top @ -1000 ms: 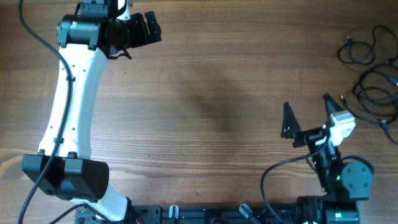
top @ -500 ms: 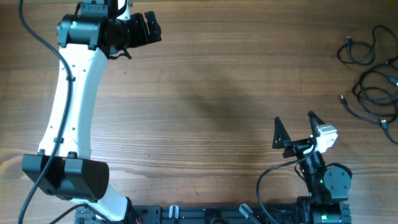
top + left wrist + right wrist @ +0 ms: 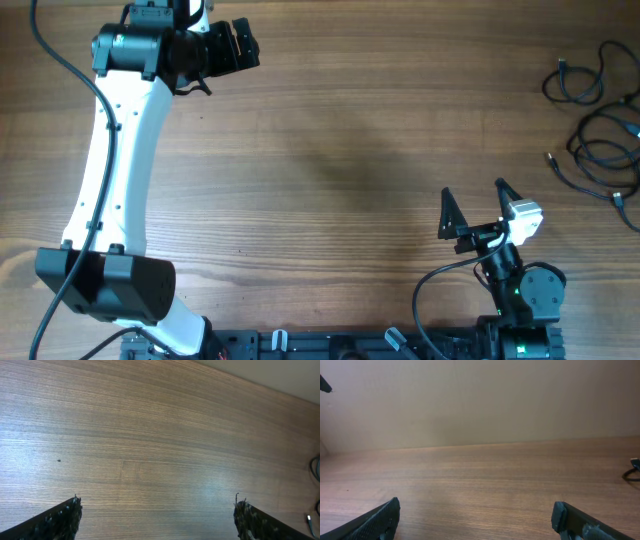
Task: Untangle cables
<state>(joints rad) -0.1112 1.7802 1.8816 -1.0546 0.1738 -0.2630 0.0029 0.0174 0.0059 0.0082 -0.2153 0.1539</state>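
Observation:
Thin black cables [image 3: 600, 130] lie in tangled loops at the table's far right edge in the overhead view, with small plug ends. A sliver of cable shows at the right edge of the right wrist view [image 3: 634, 471] and of the left wrist view [image 3: 316, 467]. My left gripper [image 3: 243, 45] is open and empty at the table's top left, far from the cables. My right gripper [image 3: 475, 205] is open and empty near the bottom right, below and left of the cables. Both wrist views show spread fingertips over bare wood.
The wooden table [image 3: 350, 150] fills the view. The left arm's white link [image 3: 115, 150] runs down the left side. A black rail [image 3: 350, 345] lies along the bottom edge. A pale wall [image 3: 480, 400] stands behind the table.
My right gripper pulled back down and left, away from the cables, between one second and half a second ago, then held still. The left arm has not moved.

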